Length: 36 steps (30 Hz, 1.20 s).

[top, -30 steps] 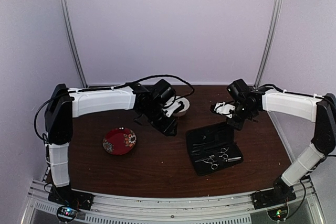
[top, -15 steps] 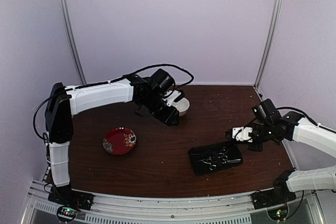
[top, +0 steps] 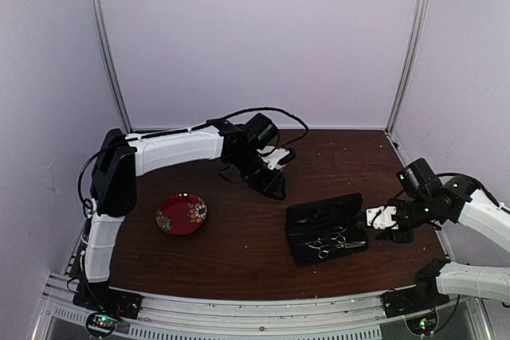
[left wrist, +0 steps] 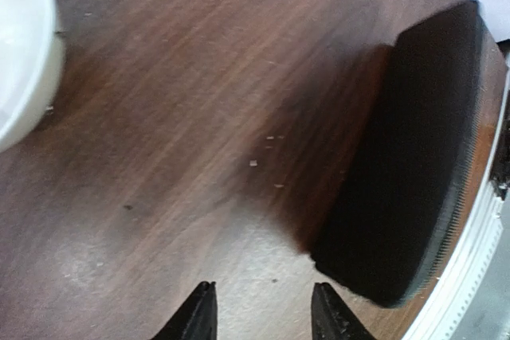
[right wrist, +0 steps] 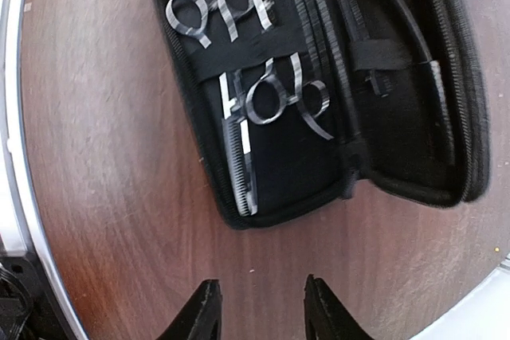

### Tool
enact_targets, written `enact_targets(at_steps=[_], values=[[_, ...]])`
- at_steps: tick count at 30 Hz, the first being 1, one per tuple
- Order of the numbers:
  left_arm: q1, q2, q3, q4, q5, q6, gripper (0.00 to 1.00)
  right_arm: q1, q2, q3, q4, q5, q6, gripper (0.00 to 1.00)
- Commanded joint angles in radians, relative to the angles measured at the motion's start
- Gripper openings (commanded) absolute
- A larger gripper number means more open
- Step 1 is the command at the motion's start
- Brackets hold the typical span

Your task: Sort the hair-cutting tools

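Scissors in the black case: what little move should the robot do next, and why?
Probably the right fingers should ease forward to the case's raised lid. They are open, empty and poised just short of the open case, where the scissors sit strapped in.

Soft, even light — wrist views motion-blurred, overhead view grainy with faint shadows.

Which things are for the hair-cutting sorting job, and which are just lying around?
For the job:
silver metal scissors with a toothed blade
second silver metal ring-handled scissors
thin black stick-like tool
flat black rectangular zip case, holding them

Just lying about:
red patterned plate
white bowl
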State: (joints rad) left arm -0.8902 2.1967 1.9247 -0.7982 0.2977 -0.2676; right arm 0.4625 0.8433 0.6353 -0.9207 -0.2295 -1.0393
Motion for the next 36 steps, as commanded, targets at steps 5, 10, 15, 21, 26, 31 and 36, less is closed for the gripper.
enact_targets(at_steps=[5,10,15,21,26,31,36], values=[[-0.084,0.081,0.109,0.004,0.122,0.032,0.43,-0.139,0.109,0.103,0.057,-0.155,0.097,0.35],[-0.093,0.122,0.130,0.029,0.190,0.031,0.44,-0.233,0.205,0.182,0.077,-0.229,0.114,0.35],[-0.111,0.135,0.133,0.030,0.247,0.047,0.44,-0.266,0.266,0.215,0.096,-0.234,0.141,0.35],[-0.150,0.196,0.163,-0.003,0.280,0.047,0.43,-0.282,0.328,0.197,0.201,-0.212,0.216,0.36],[-0.179,0.226,0.158,-0.035,0.267,0.005,0.41,-0.285,0.453,0.257,0.161,-0.198,0.300,0.37],[-0.193,0.242,0.111,-0.004,0.288,-0.054,0.39,-0.285,0.610,0.364,0.057,-0.188,0.366,0.38],[-0.191,0.235,0.079,-0.006,0.232,-0.064,0.38,-0.283,0.760,0.430,-0.040,-0.191,0.410,0.38]])
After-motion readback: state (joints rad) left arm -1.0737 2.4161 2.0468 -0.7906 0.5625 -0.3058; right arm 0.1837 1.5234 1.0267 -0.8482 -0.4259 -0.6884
